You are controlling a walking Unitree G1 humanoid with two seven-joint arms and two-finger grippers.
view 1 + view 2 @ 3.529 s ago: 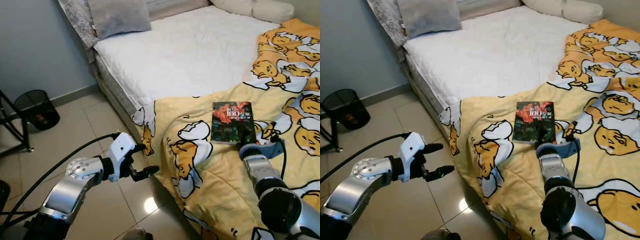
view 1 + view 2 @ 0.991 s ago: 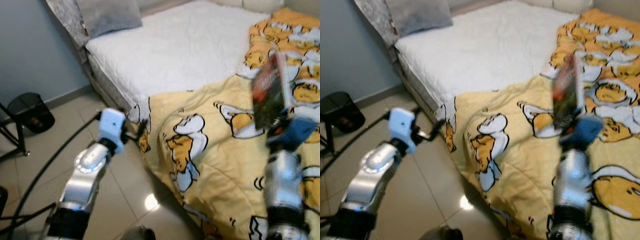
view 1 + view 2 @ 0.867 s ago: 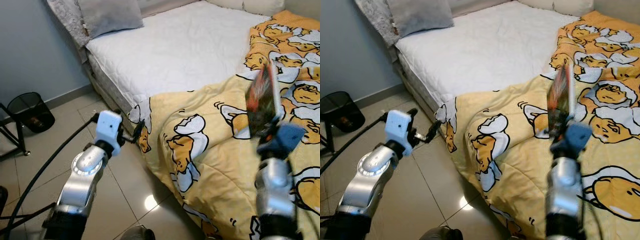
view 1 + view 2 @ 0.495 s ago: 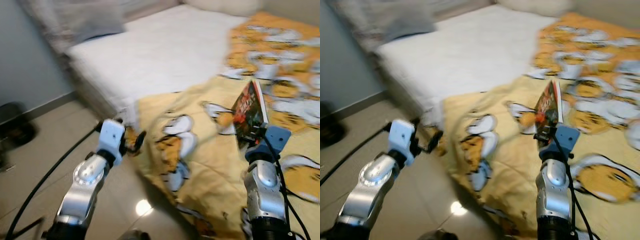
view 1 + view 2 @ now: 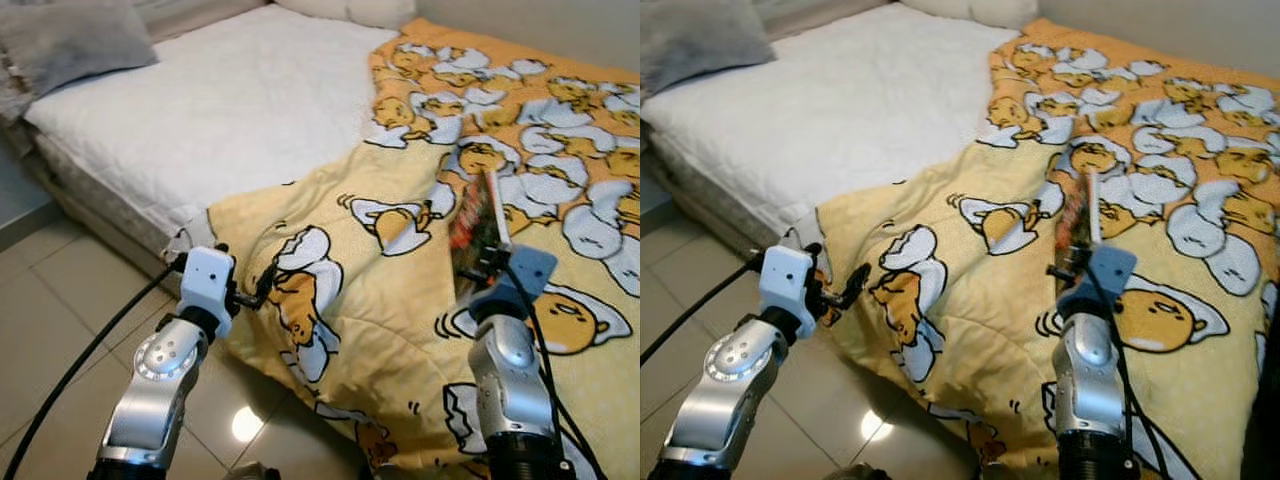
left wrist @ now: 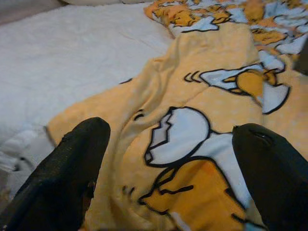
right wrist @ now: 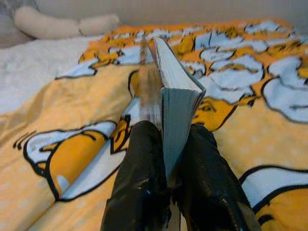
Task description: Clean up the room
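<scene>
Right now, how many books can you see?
1. The book is held upright, shut in the right pincer, above the yellow blanket. Others could be hidden under its folds.

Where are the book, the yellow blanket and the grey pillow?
book [image 5: 476,232], left eye view, front cover.
yellow blanket [image 5: 400,300], left eye view, plain yellow patch.
grey pillow [image 5: 70,45], left eye view, middle.

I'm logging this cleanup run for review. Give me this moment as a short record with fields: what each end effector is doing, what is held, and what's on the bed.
right end effector: shut on the book, held upright on edge above the blanket
left end effector: open, holding nothing, at the blanket's hanging edge
blanket: yellow cartoon print, rumpled, draped over the bed side toward the floor
mattress: white, partly uncovered
pillow: grey, at the bed's head end
</scene>
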